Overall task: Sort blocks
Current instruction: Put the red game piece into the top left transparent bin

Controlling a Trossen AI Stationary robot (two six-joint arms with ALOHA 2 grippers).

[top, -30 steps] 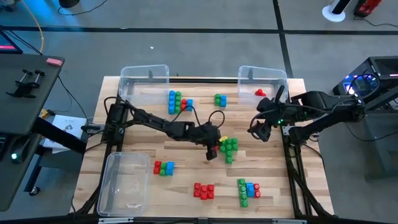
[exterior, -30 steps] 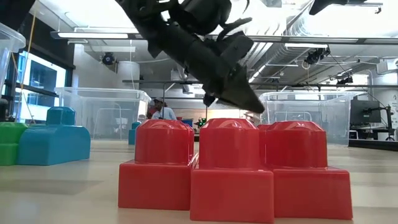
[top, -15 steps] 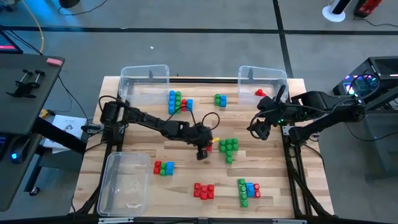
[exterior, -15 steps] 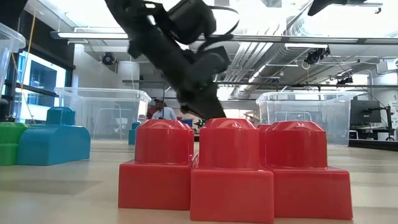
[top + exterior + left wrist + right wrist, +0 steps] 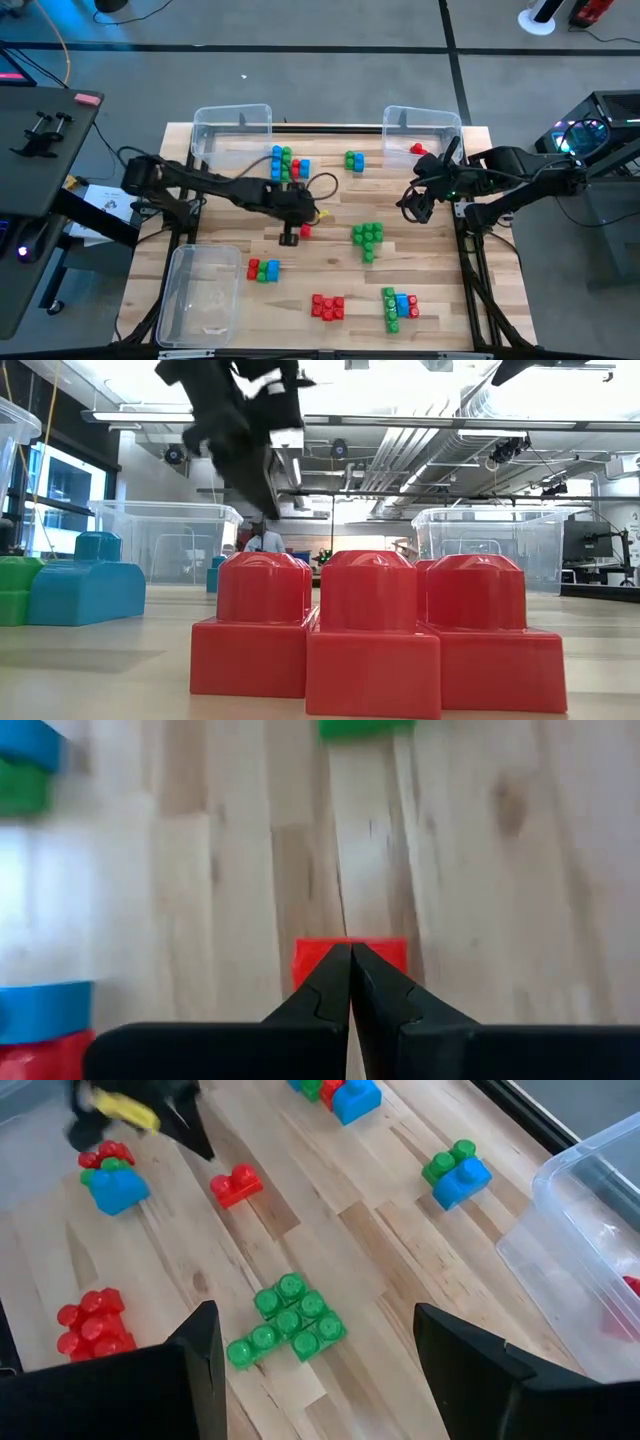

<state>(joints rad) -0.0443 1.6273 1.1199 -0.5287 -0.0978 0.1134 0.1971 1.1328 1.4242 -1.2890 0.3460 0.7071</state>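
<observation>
on a light wooden slatted table [image 5: 230, 230], blocks lie scattered in red, green and blue clusters. toward the far edge sit a blue-green-red cluster [image 5: 286, 165] and a small green-blue cluster [image 5: 354, 160]. a larger green cluster [image 5: 367, 237] lies near the middle, a red-green-blue group [image 5: 263, 269] toward the left arm's side, an all-red cluster [image 5: 327, 306] and a green-blue-red cluster [image 5: 400, 305] at the near edge. a single red block [image 5: 305, 230] rests on the wood beside the left gripper [image 5: 290, 236], whose fingers are pressed together and hold nothing; the left wrist view shows this red block just past the closed tips. the right gripper [image 5: 407, 210] hangs at the table's right edge with fingers spread, empty.

three clear bins stand at the table's corners: one at the far left [image 5: 232, 126], one at the far right [image 5: 422, 125] with a red piece [image 5: 418, 149] inside, one at the near left [image 5: 198, 295].

around the table lies grey floor. the low view shows an open workshop with ceiling ducts, strip lights and a person [image 5: 264, 540] in the distance.
</observation>
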